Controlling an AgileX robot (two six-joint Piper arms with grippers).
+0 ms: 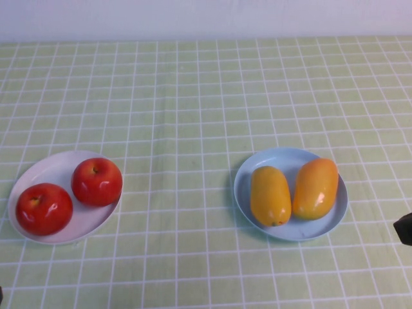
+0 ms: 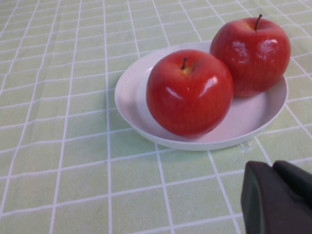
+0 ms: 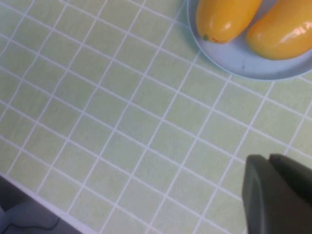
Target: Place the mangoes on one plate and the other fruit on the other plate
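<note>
Two yellow-orange mangoes (image 1: 270,195) (image 1: 316,188) lie side by side on the light blue plate (image 1: 290,162) at the right. Two red apples (image 1: 96,181) (image 1: 44,208) sit on the white plate (image 1: 55,168) at the left. My left gripper (image 2: 273,166) is shut and empty, low over the cloth just short of the white plate (image 2: 131,97) and its apples (image 2: 189,92) (image 2: 250,48). My right gripper (image 3: 269,158) is shut and empty, back from the blue plate (image 3: 243,63) and the mangoes (image 3: 224,17) (image 3: 285,34); it shows as a dark tip (image 1: 404,228) at the right edge.
A green checked cloth (image 1: 193,109) covers the whole table up to the white wall at the back. The table's near edge (image 3: 34,195) shows in the right wrist view, with the floor below it.
</note>
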